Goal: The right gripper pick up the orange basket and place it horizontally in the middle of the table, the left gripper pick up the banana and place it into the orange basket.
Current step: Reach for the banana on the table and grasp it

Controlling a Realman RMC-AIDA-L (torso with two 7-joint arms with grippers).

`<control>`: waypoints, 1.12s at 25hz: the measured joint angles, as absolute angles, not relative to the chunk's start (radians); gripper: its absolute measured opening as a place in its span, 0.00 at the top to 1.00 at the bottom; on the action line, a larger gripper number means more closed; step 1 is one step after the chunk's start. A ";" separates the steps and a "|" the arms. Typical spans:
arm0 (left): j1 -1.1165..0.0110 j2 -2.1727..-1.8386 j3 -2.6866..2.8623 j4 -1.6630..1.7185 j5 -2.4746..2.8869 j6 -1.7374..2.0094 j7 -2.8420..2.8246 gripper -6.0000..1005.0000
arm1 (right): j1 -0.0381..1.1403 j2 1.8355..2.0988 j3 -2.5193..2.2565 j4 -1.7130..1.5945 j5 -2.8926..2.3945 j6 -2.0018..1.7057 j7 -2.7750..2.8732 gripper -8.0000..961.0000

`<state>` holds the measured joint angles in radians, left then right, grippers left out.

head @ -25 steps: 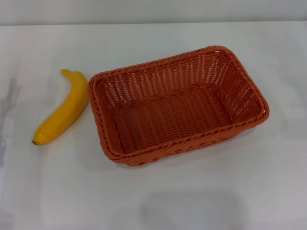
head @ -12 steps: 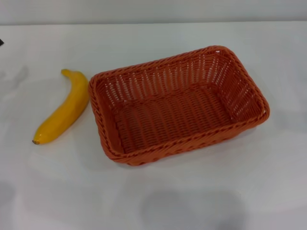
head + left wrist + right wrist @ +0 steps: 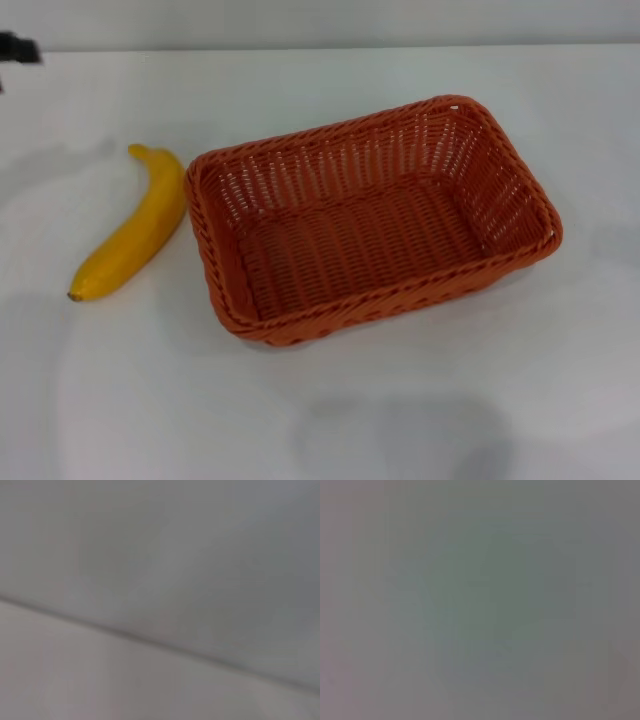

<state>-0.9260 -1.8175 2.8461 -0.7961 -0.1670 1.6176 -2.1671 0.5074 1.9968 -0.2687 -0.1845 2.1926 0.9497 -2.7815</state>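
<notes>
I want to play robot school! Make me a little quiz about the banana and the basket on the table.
1. True or false: the banana is already inside the orange basket.
2. Which side of the basket is the banana on in the head view? A. the robot's left B. the robot's right C. behind it
3. Fill in: the basket has ____ in it.

Key
1. False. The banana lies on the table beside the basket, its upper end very close to the rim.
2. A. A dark bit of the left gripper peeks in at the far left corner; the right gripper is not in view.
3. Nothing: only its woven bottom shows.
</notes>
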 joint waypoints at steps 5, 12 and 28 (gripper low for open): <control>-1.056 -1.817 2.846 -0.785 0.151 1.621 -2.173 0.14 | 0.529 1.980 -0.269 -0.184 2.193 0.926 -2.782 0.09; -1.120 -1.830 2.847 -0.673 0.286 1.528 -2.215 0.14 | 0.516 1.975 -0.270 -0.182 2.194 0.915 -2.782 0.09; -1.213 -1.937 2.847 -0.540 0.532 1.385 -2.253 0.14 | 0.476 1.974 -0.270 -0.183 2.194 0.923 -2.776 0.09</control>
<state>-1.2134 -1.9374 2.8470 -0.5400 0.5319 1.3852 -2.2534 0.4756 1.9744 -0.2701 -0.1830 2.1936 0.9226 -2.7763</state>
